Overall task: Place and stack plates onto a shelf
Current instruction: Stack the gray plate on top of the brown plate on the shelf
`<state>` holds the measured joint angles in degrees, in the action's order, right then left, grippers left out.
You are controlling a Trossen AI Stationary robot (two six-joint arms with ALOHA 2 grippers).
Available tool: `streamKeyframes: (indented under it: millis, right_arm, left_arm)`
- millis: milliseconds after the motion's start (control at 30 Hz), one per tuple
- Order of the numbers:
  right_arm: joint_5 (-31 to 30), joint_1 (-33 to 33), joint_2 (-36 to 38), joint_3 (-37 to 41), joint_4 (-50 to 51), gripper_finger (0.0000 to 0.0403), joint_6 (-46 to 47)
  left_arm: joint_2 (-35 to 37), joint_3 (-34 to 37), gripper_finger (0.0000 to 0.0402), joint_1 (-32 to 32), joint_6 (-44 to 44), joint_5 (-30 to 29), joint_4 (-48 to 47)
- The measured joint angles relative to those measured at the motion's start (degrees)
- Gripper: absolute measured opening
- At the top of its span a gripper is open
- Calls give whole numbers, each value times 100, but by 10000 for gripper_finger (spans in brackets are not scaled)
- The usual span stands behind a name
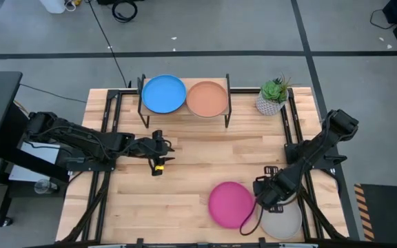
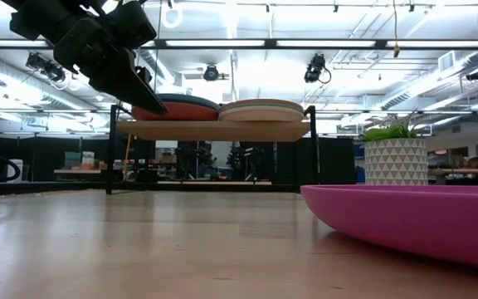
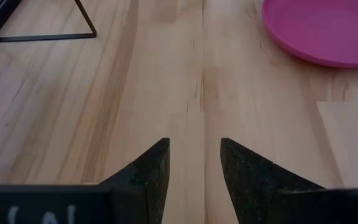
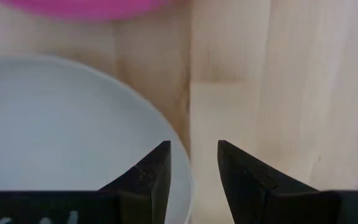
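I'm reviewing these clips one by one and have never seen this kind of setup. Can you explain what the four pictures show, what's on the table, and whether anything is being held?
These are two robot arms at a wooden table, each ending in a two-finger hand. One picture looks straight down, one looks level across the tabletop, and two come from cameras on the wrists.

At the back stands a small shelf with two piles of plates, a blue plate topping one and a peach plate the other, beside a potted plant. Near the front lie a pink plate and a grey plate.

The left hand is open over bare wood, holding nothing. The right hand is open over the grey plate's edge, holding nothing.
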<state>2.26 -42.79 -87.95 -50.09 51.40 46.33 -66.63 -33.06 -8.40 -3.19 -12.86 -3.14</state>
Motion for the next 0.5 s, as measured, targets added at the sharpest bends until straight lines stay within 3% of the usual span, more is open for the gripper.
streamKeyframes:
  millis: [333, 500]
  right_arm:
    - [279, -67, -3, 559, -672, 137, 17]
    - [402, -65, -3, 777, -772, 115, 35]
  left_arm:
    - [0, 0, 151, 0, -3, 0, 63]
    - [0, 0, 151, 0, -3, 0, 63]
